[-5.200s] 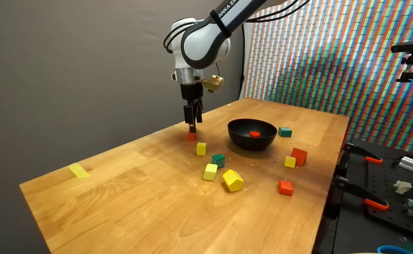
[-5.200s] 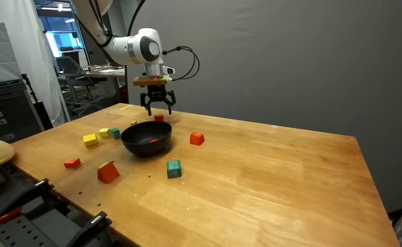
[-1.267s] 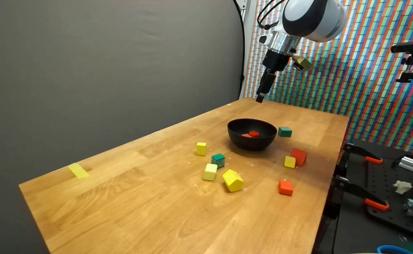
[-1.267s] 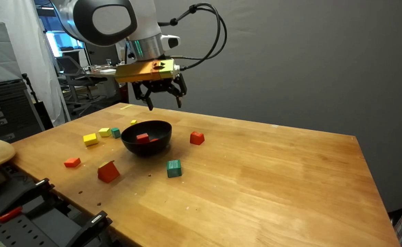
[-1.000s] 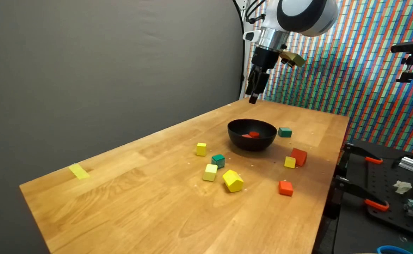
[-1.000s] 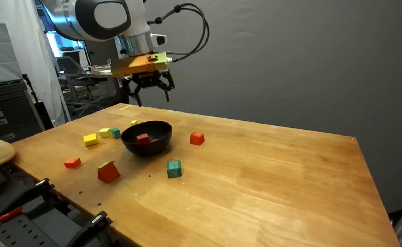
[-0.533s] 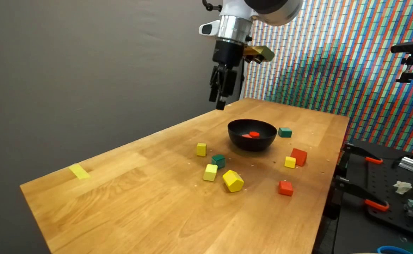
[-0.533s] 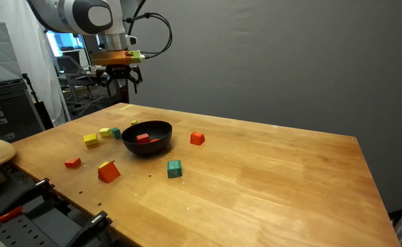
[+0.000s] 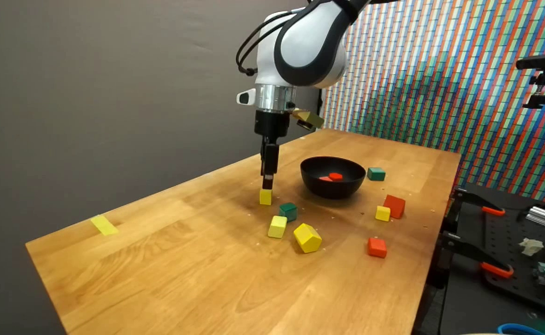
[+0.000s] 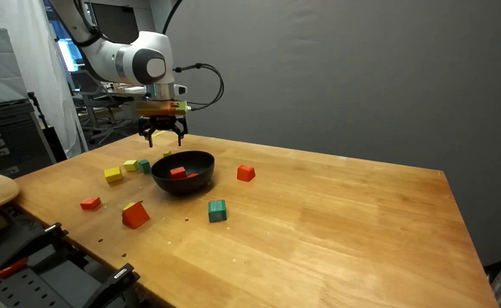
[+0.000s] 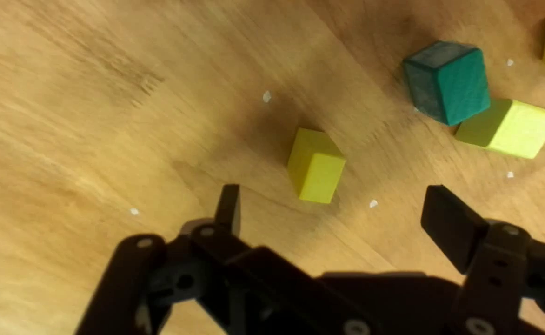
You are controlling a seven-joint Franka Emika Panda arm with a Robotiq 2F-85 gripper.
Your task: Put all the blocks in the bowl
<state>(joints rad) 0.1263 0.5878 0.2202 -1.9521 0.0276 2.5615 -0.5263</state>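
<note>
1. Grey wall (image 9: 114, 116) is standing behind the wooden table (image 9: 170, 279) in an exterior view, and a coloured panel (image 9: 440, 93) is rising past the far end.

2. From that same view, the gripper (image 9: 266, 180) is now hanging lower than a moment ago, right over the yellow block (image 9: 265, 197); whether they are touching is not showing here.

3. One red block (image 9: 335, 177) is now sharing the bowl (image 9: 333, 190) with a second red block (image 9: 325, 179), lately delivered. That drop is looking finished and the next pick is seemingly beginning, with most blocks still lying outside.

4. Near the table's long edge, an orange block (image 9: 377, 248) is lying, and a big red block (image 9: 395, 206) with a small yellow block (image 9: 382, 214) just beside it; a careless pass could be pushing them off. Flat by a corner, well apart, a yellow strip (image 9: 104, 225) is lying, not counting as a block.

5. In an exterior view, a lone red block (image 10: 245, 173) and a green block (image 10: 217, 211) are sitting near the bowl. The gripper is standing spread, pinching nothing. The bowl's rim is looking like the thing to be clearing on the carry.

6. In the wrist view, the fingers (image 11: 451, 225) are standing wide apart, the yellow block lying slightly beyond the line between them; a small shift is perhaps being called for. Wood is showing on each side of it. A second green block (image 11: 463, 86) and a pale block (image 11: 523, 128) are sitting further off, probably outside the closing path.
</note>
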